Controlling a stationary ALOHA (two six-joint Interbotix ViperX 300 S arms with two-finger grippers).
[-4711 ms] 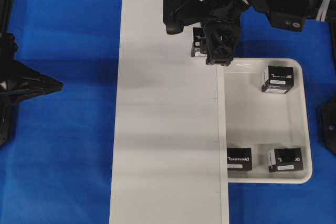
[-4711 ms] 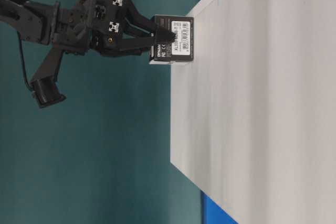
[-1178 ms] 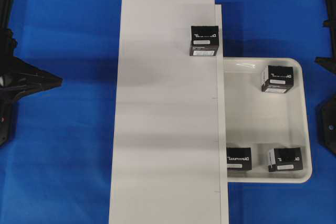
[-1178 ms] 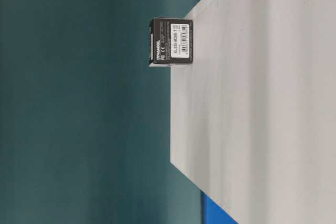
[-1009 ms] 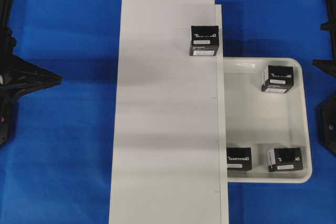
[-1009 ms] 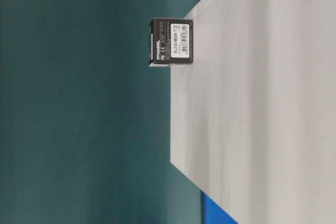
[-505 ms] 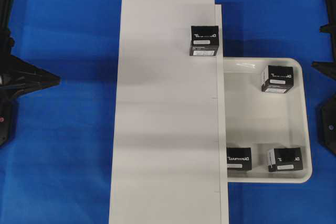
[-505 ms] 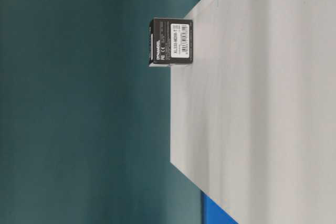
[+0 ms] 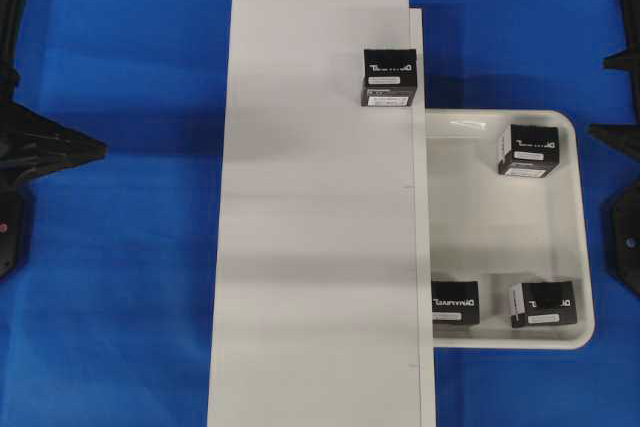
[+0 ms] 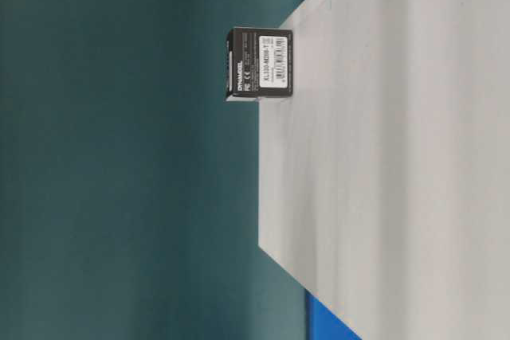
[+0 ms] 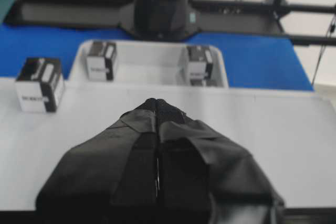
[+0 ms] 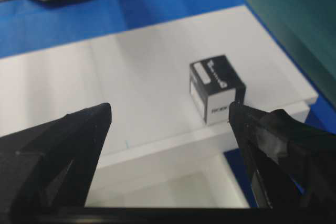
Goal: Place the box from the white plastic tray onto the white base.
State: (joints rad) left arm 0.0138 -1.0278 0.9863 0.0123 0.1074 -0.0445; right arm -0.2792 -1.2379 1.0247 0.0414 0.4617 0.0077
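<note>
box (image 9: 389, 76): sat on the white base (image 9: 315, 247), near its tray-side edge
left gripper (image 11: 156, 103): fingers pressed together, empty
right gripper (image 12: 168, 124): spread wide, tips in view
white plastic tray (image 9: 585, 247): probably three boxes, one half hidden

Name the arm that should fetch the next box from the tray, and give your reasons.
Right, probably. The white plastic tray lies on that arm's side, and the right gripper is open, empty, facing that way. The left gripper is shut, parked beyond the white base.

box (image 9: 389, 77): black, upright, on base's far right edge | base (image 9: 310, 247): long white board | tray (image 9: 585, 237): right, touching base
</note>
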